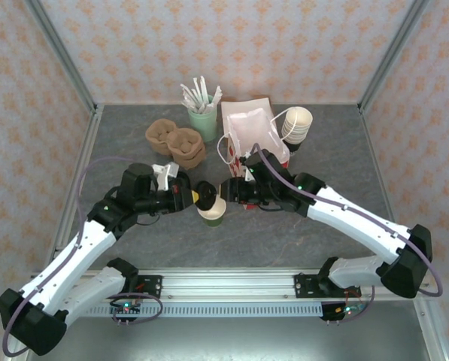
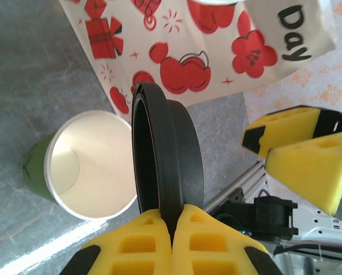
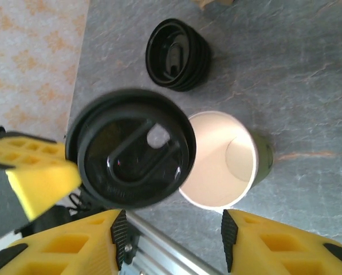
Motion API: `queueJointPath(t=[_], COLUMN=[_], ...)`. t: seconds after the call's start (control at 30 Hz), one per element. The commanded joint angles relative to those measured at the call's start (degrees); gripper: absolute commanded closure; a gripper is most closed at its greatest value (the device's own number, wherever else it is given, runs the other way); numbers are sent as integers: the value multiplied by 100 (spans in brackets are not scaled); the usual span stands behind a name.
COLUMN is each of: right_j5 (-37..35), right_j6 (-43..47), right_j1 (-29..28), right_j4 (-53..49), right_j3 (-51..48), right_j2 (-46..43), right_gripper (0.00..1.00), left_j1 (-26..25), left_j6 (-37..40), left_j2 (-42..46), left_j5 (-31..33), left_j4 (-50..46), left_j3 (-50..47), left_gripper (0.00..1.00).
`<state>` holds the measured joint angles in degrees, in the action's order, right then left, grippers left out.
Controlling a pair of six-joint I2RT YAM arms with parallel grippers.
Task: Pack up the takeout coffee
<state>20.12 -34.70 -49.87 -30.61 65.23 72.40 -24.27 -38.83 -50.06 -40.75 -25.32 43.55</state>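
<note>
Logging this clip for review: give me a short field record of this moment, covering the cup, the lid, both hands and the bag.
cup: dark-green cup upright on the table, no lid on, looks empty
lid: black lid held on edge beside the cup's rim, not seated
left hand: shut on the lid's edge
right hand: open, close to the cup, holding nothing
bag: red-and-white bag upright behind the cup
spare lids: stack of black lids on the table
</note>
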Motion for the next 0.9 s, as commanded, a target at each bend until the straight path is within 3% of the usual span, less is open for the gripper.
queueJointPath(t=[0.0,0.5,0.87], right_j5=[-800,-2486,-2681], right_j6=[187,910,1268], right_j1=[-41,50,596], right_j4=[80,-1087,-1250], right_j3=[131,666,554], right_j2=[176,855,597], right_gripper=[50,50,51], left_j1=[31,51,45], left_j6=[-313,-267,-266], left_j2=[79,-73,-357], left_j5=[-363,-442,-594], left_j4=[230,428,725], left_j3=[-64,-198,-294], left_gripper=[95,94,95])
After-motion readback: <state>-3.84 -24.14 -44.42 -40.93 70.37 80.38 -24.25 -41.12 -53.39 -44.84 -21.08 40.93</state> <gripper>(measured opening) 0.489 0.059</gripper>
